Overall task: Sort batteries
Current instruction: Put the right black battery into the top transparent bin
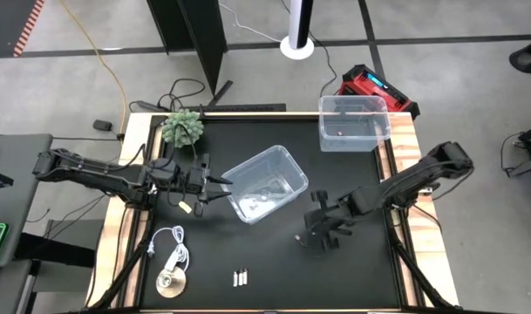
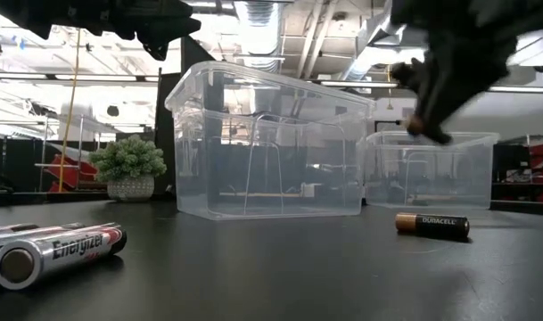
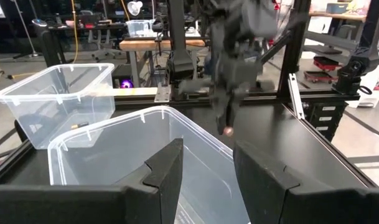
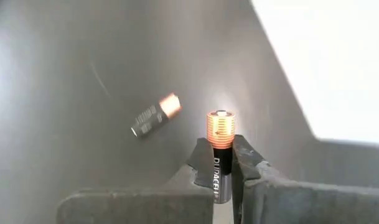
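My right gripper (image 4: 220, 149) is above the table's near right part (image 1: 317, 234), shut on a dark Duracell battery (image 4: 218, 171). A second Duracell battery (image 4: 155, 116) lies on its side on the black table below it, also seen in the low view (image 2: 431, 225). Silver Energizer batteries (image 2: 53, 251) lie side by side near the table's near edge (image 1: 241, 277). My left gripper (image 3: 208, 168) is open over the left rim of the middle clear bin (image 1: 267, 185). A second clear bin (image 1: 353, 123) stands at the far right. My right gripper pinches the battery's dark body (image 4: 218, 180) between its two fingers. The battery lies along the fingers, and its copper end (image 4: 219, 126) sticks out past the fingertips. It points downward and is lifted clear of the table, as the low view shows at the copper tip (image 2: 417, 127).
A potted plant (image 1: 183, 127) stands at the far left corner. A white coiled cable with a round disc (image 1: 171, 269) lies at the near left. Bare black table surface lies between the bins and the near edge.
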Tool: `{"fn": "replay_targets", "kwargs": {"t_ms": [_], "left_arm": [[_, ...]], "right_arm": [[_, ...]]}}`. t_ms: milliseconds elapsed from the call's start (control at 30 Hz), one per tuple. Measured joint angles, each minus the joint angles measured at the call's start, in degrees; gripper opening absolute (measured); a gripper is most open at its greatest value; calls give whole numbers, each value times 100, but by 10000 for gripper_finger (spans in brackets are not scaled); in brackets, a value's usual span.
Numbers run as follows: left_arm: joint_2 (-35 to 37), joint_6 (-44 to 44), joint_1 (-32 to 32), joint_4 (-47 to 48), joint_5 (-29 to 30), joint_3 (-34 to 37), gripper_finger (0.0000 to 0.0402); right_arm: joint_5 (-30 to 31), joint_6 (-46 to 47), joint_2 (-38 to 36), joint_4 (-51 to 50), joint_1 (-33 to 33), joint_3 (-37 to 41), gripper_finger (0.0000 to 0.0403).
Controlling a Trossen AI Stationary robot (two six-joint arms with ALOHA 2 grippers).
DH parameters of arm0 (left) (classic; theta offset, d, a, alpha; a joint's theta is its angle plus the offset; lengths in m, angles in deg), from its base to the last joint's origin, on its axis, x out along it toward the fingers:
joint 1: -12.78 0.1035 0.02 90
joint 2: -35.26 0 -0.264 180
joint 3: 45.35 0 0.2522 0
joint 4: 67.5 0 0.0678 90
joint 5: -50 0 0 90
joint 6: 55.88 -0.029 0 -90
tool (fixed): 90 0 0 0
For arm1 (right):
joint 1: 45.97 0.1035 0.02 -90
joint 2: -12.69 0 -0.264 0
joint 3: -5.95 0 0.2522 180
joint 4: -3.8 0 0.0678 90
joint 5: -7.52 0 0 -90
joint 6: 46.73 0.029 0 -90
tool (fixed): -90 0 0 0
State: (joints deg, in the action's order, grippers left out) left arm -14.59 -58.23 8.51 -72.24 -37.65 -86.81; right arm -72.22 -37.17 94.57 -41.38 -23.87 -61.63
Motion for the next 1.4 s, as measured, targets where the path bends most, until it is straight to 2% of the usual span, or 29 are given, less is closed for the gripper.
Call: {"fn": "replay_targets", "kwargs": {"t_ms": [367,633,800,1067,1400], "left_arm": [[0,0,-17,33,0,0,136],[0,-3,-33,120,-9,0,137],[2,7,-33,130,-9,0,137],[2,11,-48,208,-4,0,137],[2,8,-48,210,0,0,137]], "right_arm": [[89,-701,-1155,813,-103,-3,15],[111,-819,-1617,1091,-505,-5,15],[429,-752,-1768,1116,-917,-7,15],[1424,-155,-1796,1117,-1851,-9,15],[3225,337,-1907,807,-3263,-12,15]]}}
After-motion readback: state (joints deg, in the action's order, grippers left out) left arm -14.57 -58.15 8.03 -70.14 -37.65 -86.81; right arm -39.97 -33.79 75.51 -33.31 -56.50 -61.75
